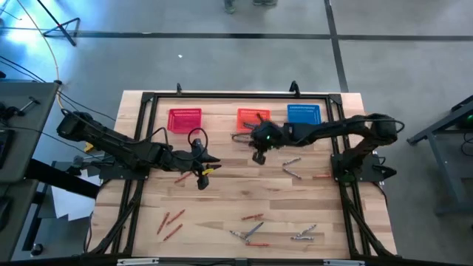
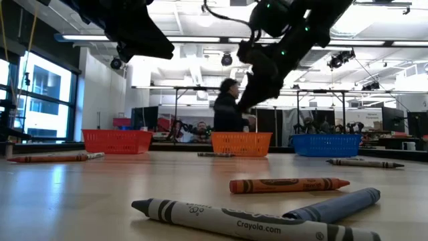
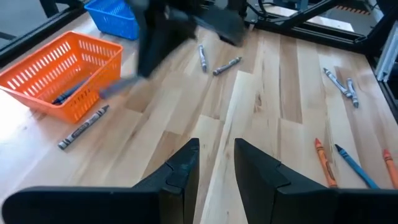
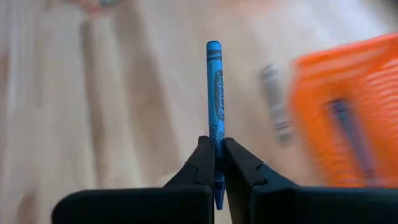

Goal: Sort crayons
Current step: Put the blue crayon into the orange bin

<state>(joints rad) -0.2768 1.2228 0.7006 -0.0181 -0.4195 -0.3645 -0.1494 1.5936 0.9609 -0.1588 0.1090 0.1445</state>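
**right gripper holding a blue crayon near the orange basket**

the right gripper (image 4: 216, 163) pinched a thin blue wax crayon (image 4: 214, 93) between closed fingers, above the wooden table (image 1: 222, 199) beside the orange mesh basket (image 1: 250, 118). the left gripper (image 3: 216, 163) hovered mid-table, fingers narrowly parted, empty.

A blue crayon (image 4: 214, 81), red basket (image 1: 185, 120), orange basket (image 1: 249, 118), blue basket (image 1: 304, 114), pale striped wooden table (image 1: 222, 199).

Three mesh baskets in a row along the far edge of the wooden surface (image 1: 222, 207): red basket (image 1: 185, 120), orange basket (image 1: 250, 118), blue basket (image 1: 304, 114). Black frame (image 1: 222, 96) borders the surface. Person (image 2: 229, 107) standing in the room behind.
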